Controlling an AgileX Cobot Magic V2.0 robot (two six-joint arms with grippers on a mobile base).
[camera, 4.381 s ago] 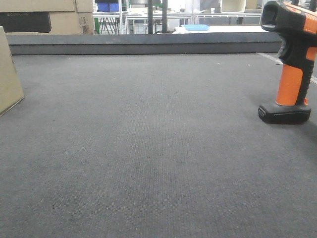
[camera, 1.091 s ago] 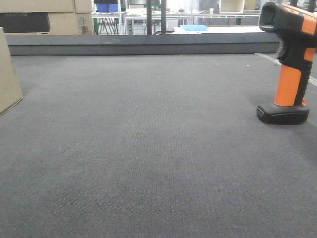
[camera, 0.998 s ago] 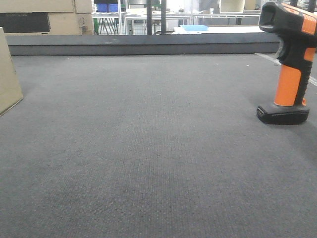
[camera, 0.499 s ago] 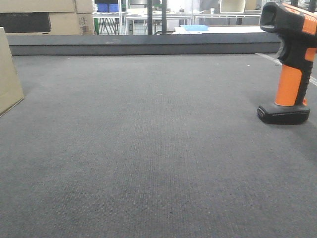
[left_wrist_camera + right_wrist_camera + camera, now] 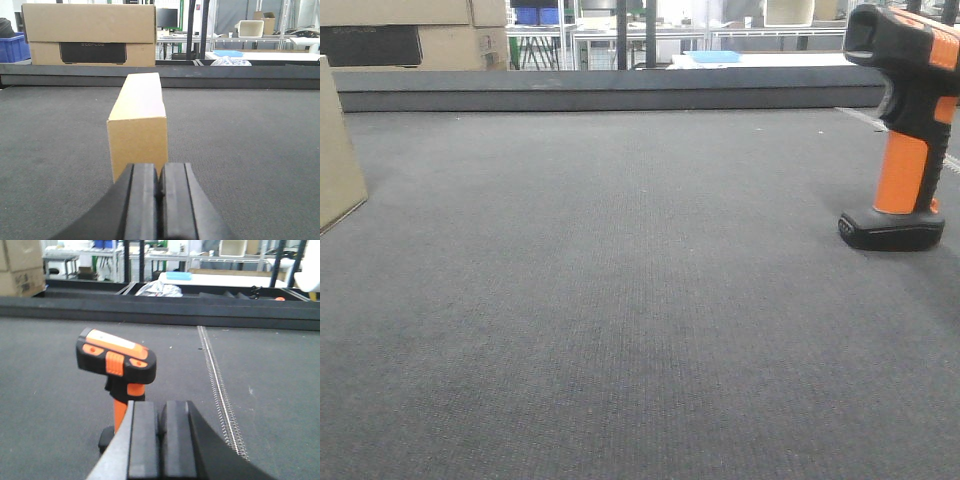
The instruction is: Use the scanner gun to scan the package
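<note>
We work over a dark grey belt with a fine woven texture, bounded at the far side by a raised dark rail. In the right wrist view a metal zipper-like seam runs across the belt away from the camera. Behind the rail we see a workshop: white tables, metal racks, a blue tray, blue bins, and a big tan carton with a dark panel.

The box stands on the belt straight ahead of our left gripper, near it, with its narrow end face toward the camera and its long axis running away toward the rail. In the front view only a corner of it shows at the left edge. We cannot make out a label on the faces we see.

The scanner stands upright on its flat black foot at the right of the belt, well apart from the box. Its handle is vertical, and in the front view the head points left, toward the middle of the belt. From the right wrist view it sits just ahead and a little left of our right gripper, its orange-topped head lying crosswise.

Both grippers have their pads pressed together with nothing between them. Neither touches anything.
</note>
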